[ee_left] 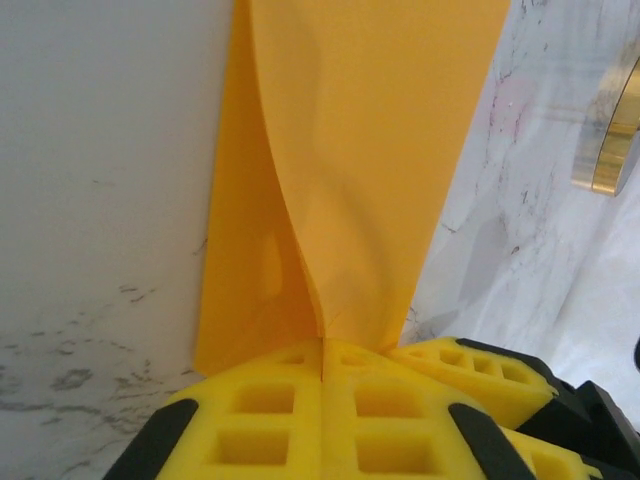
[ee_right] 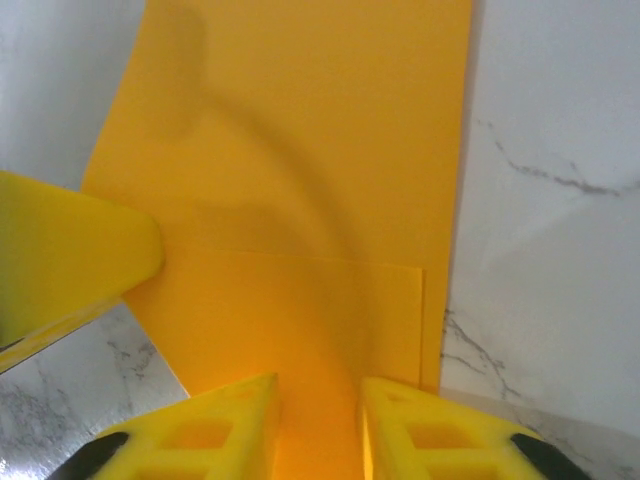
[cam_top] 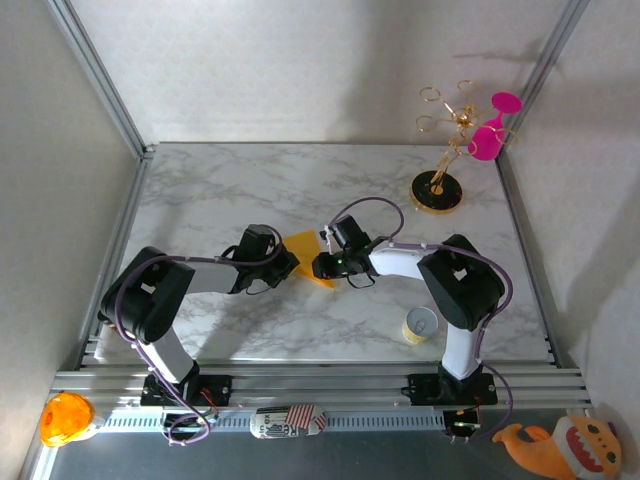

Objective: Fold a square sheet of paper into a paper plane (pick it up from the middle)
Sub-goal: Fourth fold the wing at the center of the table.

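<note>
Your left fingers point(ee_left: 395, 375) are clenched on the thin, matte yellow-orange square sheet of paper point(ee_left: 370, 150). They pinch it right at their tips, and the sheet rises out of that pinch in a soft ridge that fans away ahead of them, with the white marble-patterned worktop point(ee_left: 100, 180) on either side.

Your right fingers point(ee_right: 240, 400) stand parted, one to each side of the sheet's near edge, clamping nothing; bare paper shows in the gap between them. Just ahead of them the paper lies flat on the worktop. A straight edge crosses it there, and a short side edge turns back towards the fingers, so I judge a second layer is already folded over. The yellow foam block point(ee_right: 70, 260) off to their left is most likely one of your left fingers, since from above the two arms meet nose to nose over the sheet.

My judgement is that you are early in the task. The sheet is gathered at its middle and perhaps one fold is laid, but there is no pointed nose, no sharp centre crease and no narrow dart shape. What is left is most of the work: flattening that ridge into a true crease, turning the corners in, and folding the wings. Since thin paper slips and buckles, your pinch should hold firm while the right fingers take their grip.
</note>
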